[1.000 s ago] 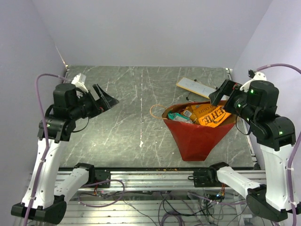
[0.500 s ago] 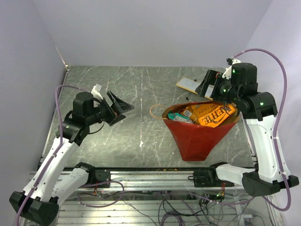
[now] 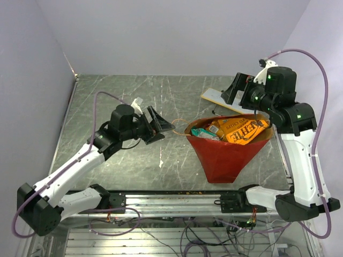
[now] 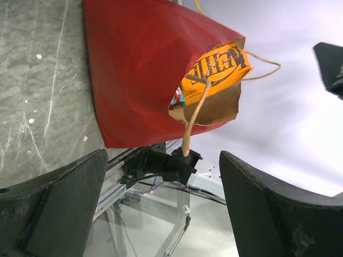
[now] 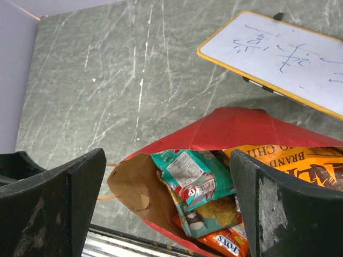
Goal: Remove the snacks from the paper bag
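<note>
On the table [image 3: 107, 96], one paper bag [image 3: 222, 158]

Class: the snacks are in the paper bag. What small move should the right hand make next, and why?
Probably lower the right hand into the mouth of the paper bag, towards the teal packet. The hand is open and empty, hangs above the open bag, and that packet lies on top, framed between its fingers in the wrist view.
</note>
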